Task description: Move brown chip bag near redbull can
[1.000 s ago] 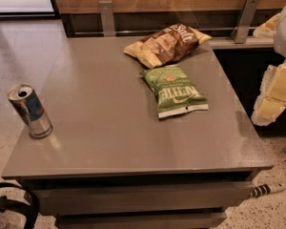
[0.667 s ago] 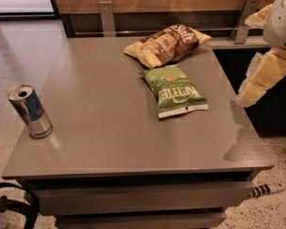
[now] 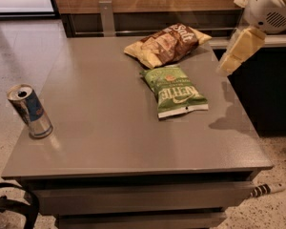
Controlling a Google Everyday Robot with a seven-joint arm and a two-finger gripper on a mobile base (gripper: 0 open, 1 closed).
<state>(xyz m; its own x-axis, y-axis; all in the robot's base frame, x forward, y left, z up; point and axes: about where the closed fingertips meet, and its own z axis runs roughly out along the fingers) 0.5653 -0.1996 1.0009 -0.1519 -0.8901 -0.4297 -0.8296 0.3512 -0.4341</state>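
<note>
The brown chip bag [image 3: 168, 44], dark brown and pale yellow with white lettering, lies at the far middle of the grey table [image 3: 109, 128]. The redbull can [image 3: 30, 111], blue and silver with its top open, stands upright near the table's left edge, far from the bag. My gripper [image 3: 236, 51] hangs in the air over the table's right edge, to the right of the brown chip bag and apart from it. It holds nothing that I can see.
A smaller green "Kettle" chip bag [image 3: 176, 90] lies just in front of the brown bag. A wooden wall and a metal post [image 3: 106, 15] stand behind the table. A dark counter [image 3: 267, 80] is on the right. A black strap [image 3: 14, 206] shows at the bottom left.
My gripper has moved left from the right border towards the table's right edge. The bags and the can have not moved.
</note>
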